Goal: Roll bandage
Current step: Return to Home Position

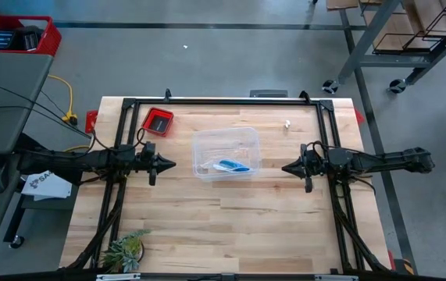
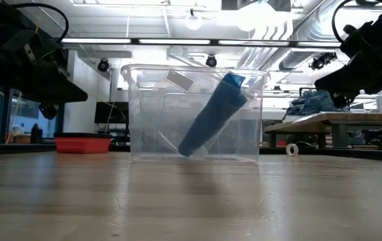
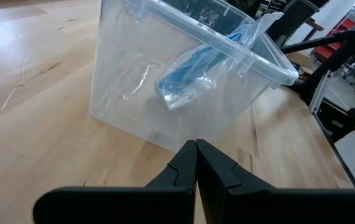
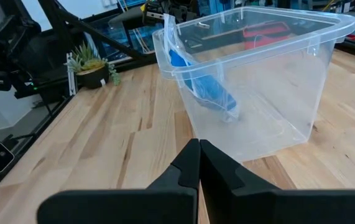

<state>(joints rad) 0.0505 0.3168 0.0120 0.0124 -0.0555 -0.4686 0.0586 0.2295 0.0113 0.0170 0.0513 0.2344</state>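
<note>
The bright blue bandage (image 1: 231, 165) sits inside a clear plastic bag in a clear plastic bin (image 1: 225, 152) at the table's middle. In the low view the bandage (image 2: 211, 115) leans tilted, its lower end on the bin's floor and its upper end against the bin's wall. It also shows in the left wrist view (image 3: 186, 71) and the right wrist view (image 4: 205, 84). My left gripper (image 1: 171, 164) is shut and empty left of the bin. My right gripper (image 1: 286, 167) is shut and empty right of the bin.
A small red tray (image 1: 158, 122) lies at the table's far left. A small potted plant (image 1: 125, 250) stands at the near left corner. A small white object (image 1: 287, 124) lies at the far right. Bare wood lies in front of the bin.
</note>
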